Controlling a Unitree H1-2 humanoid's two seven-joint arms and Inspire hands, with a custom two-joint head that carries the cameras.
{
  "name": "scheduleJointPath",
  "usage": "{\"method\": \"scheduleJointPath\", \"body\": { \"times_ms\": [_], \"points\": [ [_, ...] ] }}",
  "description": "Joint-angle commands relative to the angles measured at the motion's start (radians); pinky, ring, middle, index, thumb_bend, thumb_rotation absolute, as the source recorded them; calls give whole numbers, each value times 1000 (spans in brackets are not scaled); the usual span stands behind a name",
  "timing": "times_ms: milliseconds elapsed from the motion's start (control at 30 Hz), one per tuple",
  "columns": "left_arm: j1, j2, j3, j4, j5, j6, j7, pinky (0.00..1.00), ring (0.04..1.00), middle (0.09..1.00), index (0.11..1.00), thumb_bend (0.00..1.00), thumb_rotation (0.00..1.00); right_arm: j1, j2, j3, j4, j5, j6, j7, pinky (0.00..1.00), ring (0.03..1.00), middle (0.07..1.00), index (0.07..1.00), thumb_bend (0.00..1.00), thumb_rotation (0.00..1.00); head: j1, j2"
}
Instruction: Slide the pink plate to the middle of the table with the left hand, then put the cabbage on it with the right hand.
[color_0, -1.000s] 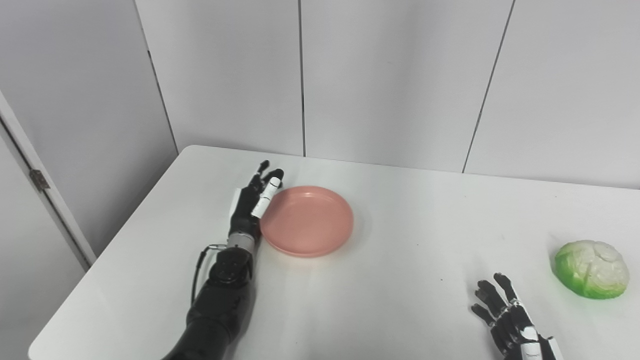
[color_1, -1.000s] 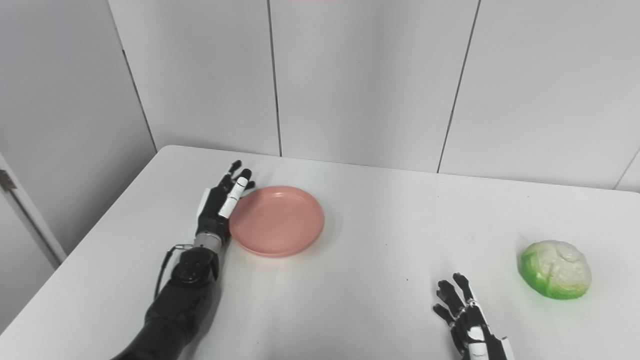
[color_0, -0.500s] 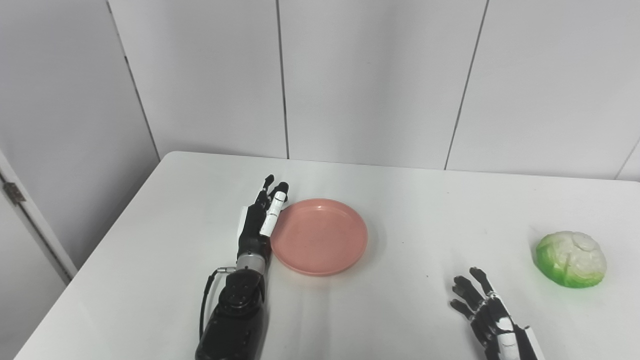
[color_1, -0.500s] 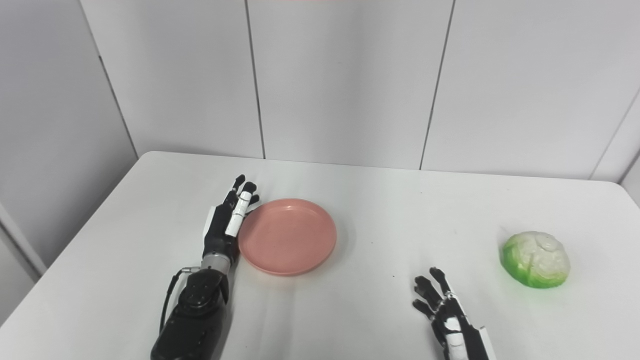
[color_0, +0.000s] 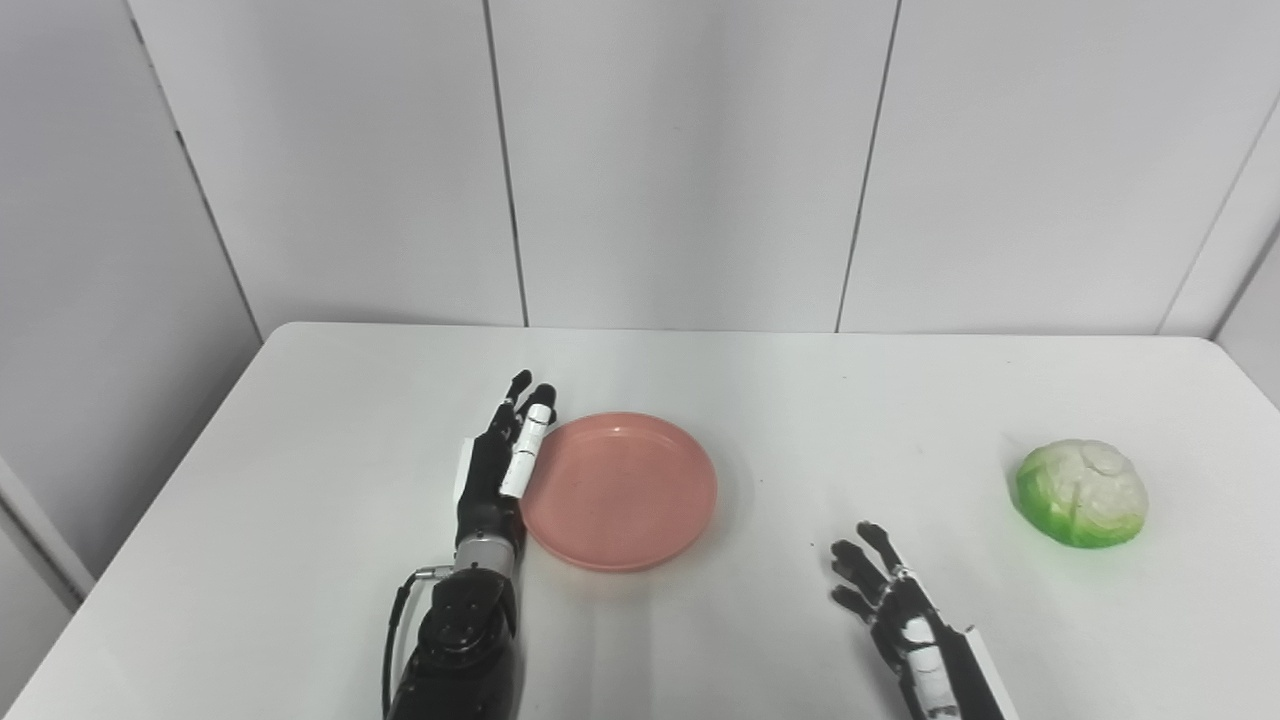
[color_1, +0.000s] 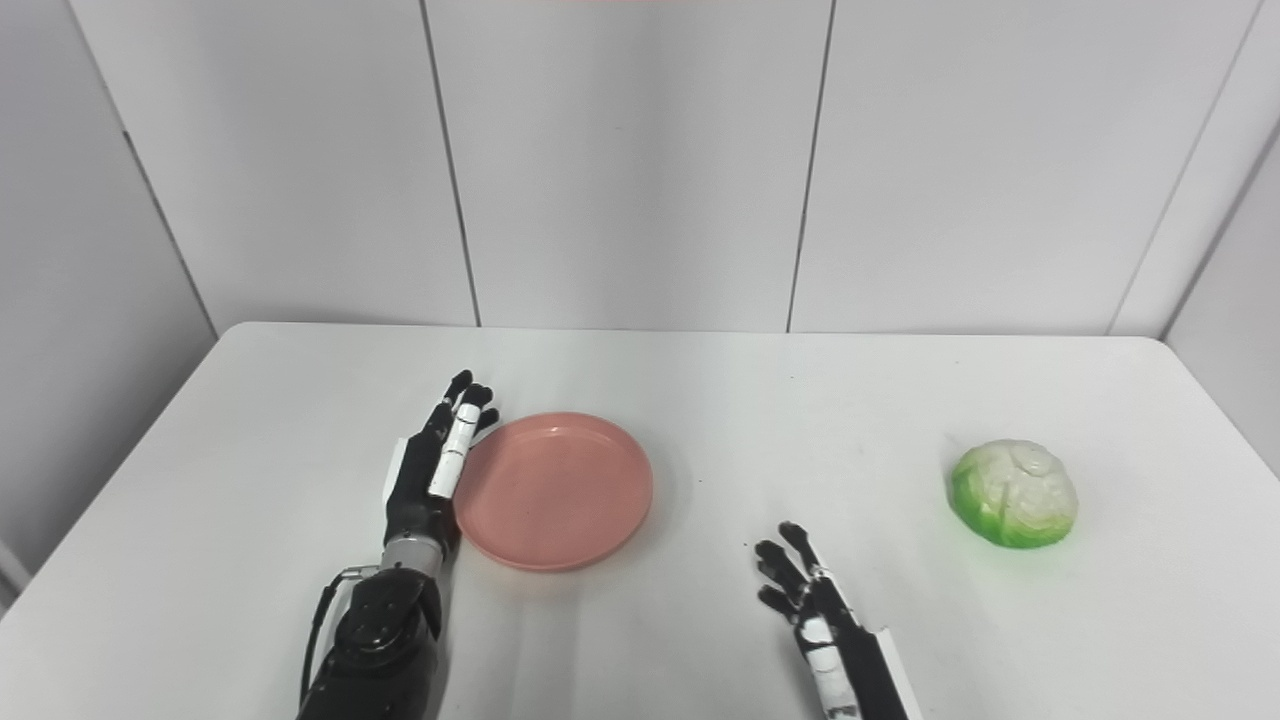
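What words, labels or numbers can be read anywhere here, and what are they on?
None: no writing shows on the pink plate, the cabbage, the table, the wall panels, the left hand or the right hand.

White table (color_0: 300, 420) with rounded corners fills lower half of view, matte top, few tiny dark specks. Behind it, pale grey panelled wall (color_0: 680, 160), thin dark vertical seams between panels. Side walls angle in at left and right. Even, soft light, faint shadows. Floor not visible.
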Motion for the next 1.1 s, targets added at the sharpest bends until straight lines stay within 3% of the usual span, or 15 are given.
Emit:
{"method": "scheduleJointPath", "body": {
  "times_ms": [0,400,567,700,833,1067],
  "points": [
    [16,-44,-28,18,-18,24,-49,796,877,882,895,817,827,49,47,12,-22,-8,2,-17,865,898,881,928,863,1000,-10,0],
    [-3,-28,-6,47,-42,16,-56,807,886,886,923,809,850,34,54,51,-3,-66,-4,-77,850,888,892,935,842,1000,-71,0],
    [9,-27,-4,48,-64,5,-89,805,915,911,953,821,856,28,60,63,13,-79,-12,-91,856,890,895,935,847,1000,-106,-15],
    [18,-39,5,41,-84,7,-103,820,909,912,969,829,835,26,64,75,19,-96,-14,-106,847,888,896,935,850,1000,-123,-17],
    [18,-55,15,44,-98,21,-106,769,896,905,965,870,831,24,70,86,18,-91,-9,-116,837,889,900,934,855,1000,-130,-13],
    [14,-79,14,26,-103,45,-107,764,903,910,976,853,823,21,69,101,15,-94,-5,-124,842,892,901,936,848,1000,-135,-6]
  ]
}}
